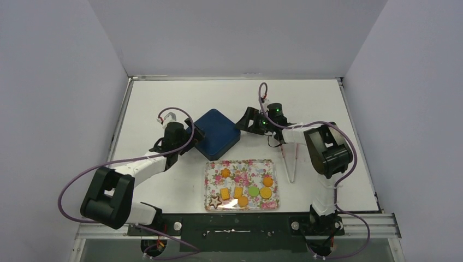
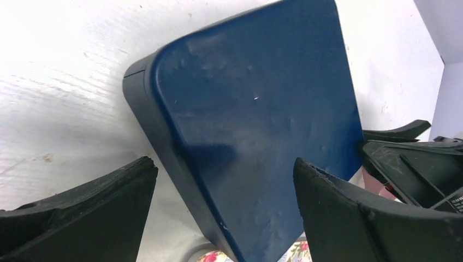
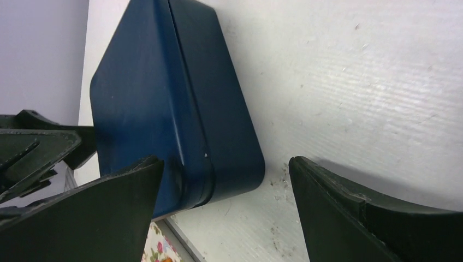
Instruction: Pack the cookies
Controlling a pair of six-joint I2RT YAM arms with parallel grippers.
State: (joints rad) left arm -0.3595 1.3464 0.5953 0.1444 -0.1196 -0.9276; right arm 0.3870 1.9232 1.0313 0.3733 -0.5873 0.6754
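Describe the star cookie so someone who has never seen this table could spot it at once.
On the white table, a flowered tray lies near the front edge. The star cookie sits in its near left corner. It alone is pale cream with a brown edge, and pointed; the other cookies are orange or green.

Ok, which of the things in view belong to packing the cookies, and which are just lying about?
Part of the job:
- cookies
- floral tray they lie on
- closed blue box
- left fingers and right fingers, open at the box

Lying about:
- clear narrow item beside the right arm, too faint to identify
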